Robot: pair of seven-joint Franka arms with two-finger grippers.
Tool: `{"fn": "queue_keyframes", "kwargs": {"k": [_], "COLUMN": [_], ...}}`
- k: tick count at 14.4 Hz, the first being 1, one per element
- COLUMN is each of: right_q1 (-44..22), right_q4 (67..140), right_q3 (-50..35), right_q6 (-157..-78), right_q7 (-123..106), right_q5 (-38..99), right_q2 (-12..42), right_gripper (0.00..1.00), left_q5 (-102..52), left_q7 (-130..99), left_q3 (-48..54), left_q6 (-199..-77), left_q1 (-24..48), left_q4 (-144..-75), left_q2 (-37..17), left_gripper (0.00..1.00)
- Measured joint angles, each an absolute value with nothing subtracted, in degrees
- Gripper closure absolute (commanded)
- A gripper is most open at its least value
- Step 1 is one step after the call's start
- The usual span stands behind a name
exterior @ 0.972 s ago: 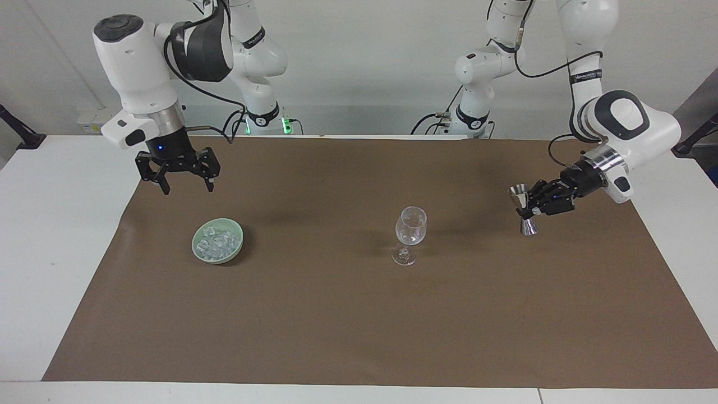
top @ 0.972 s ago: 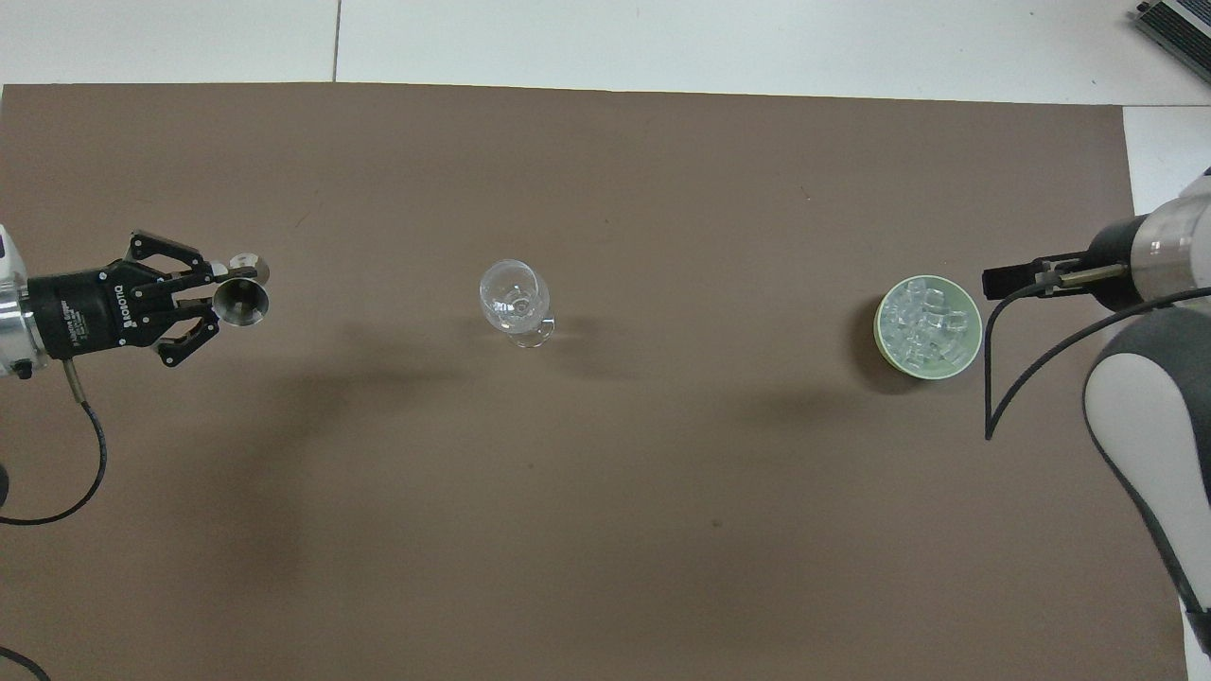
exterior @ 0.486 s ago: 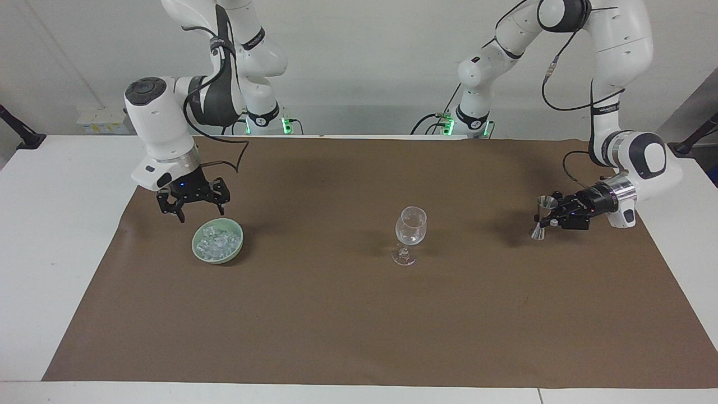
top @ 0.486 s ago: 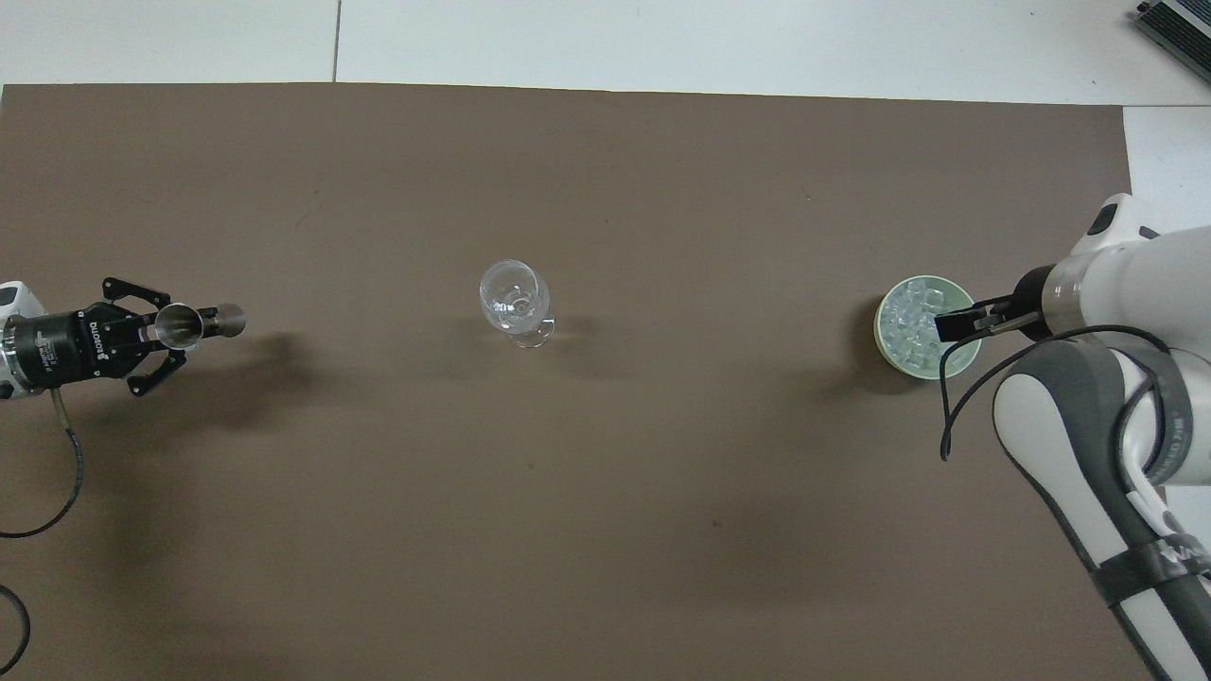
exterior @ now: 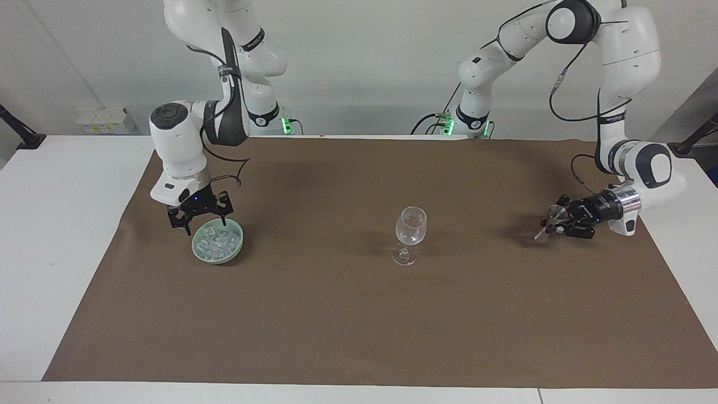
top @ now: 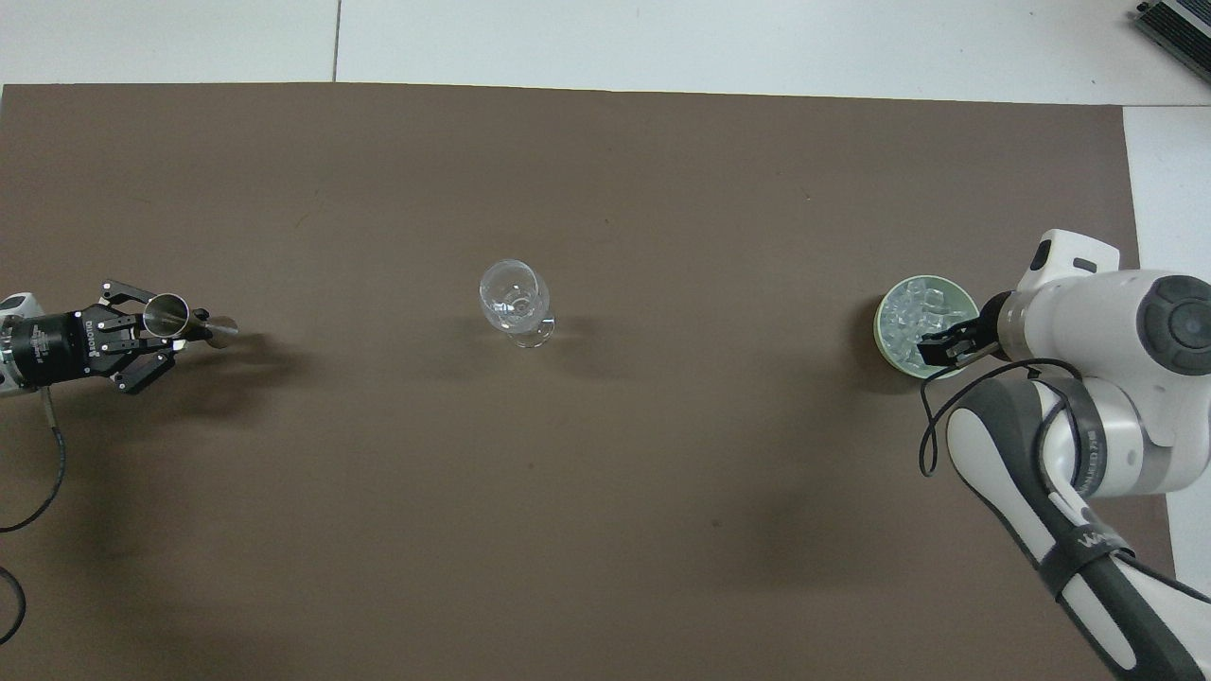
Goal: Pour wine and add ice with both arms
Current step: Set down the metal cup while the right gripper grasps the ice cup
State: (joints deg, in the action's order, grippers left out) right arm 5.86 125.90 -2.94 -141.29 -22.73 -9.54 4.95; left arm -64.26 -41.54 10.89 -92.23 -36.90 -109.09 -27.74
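Green bowl (top: 887,312) rim partly hidden under right hand (top: 937,346).

Shiny metal jigger (exterior: 552,220), matt brown mat (exterior: 348,314)

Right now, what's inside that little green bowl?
The bowl holds a heap of clear ice cubes. The right gripper hangs over its rim, covering part of the ice in the overhead view. What lies under the heap cannot be seen.
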Motion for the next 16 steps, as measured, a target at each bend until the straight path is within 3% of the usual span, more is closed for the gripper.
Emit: {"fn": "queue_keyframes", "kwargs": {"k": [4,9,11,13,15,16], "right_q1": [5.9,5.9,5.9,5.9,5.9,5.9], "right_q4": [128.0,131.1,131.5,131.6,131.9,131.9], "right_q3": [-2.9,-2.9,-3.0,-3.0,-3.0,-3.0], "right_q6": [-145.2,-147.9,-148.0,-148.0,-148.0,-148.0], "right_q7": [-22.7,-23.2,-24.7,-25.4,-26.1,-26.2], "right_q5": [-12.5,-12.9,-13.0,-13.0,-13.0,-13.0], "right_q2": [6.4,6.4,6.4,6.3,6.2,6.1], "right_gripper": [0.2,0.27,0.47,0.82,0.94,0.94], "left_q5": [-64.1,-64.1,-64.1,-64.1,-64.0,-64.0], "left_q7": [-41.6,-41.6,-41.6,-41.6,-41.6,-41.5], "left_q3": [10.9,10.9,10.9,10.9,10.9,10.9], "left_q6": [-92.2,-92.0,-91.9,-91.9,-91.9,-91.9], "left_q1": [-37.2,-37.2,-37.2,-37.2,-37.2,-37.2], "left_q4": [-107.6,-106.8,-106.8,-106.8,-106.8,-106.8], "left_q2": [-32.7,-33.4,-33.4,-33.4,-33.9,-34.1], "left_gripper": [1.0,1.0,1.0,1.0,1.0,1.0]}}
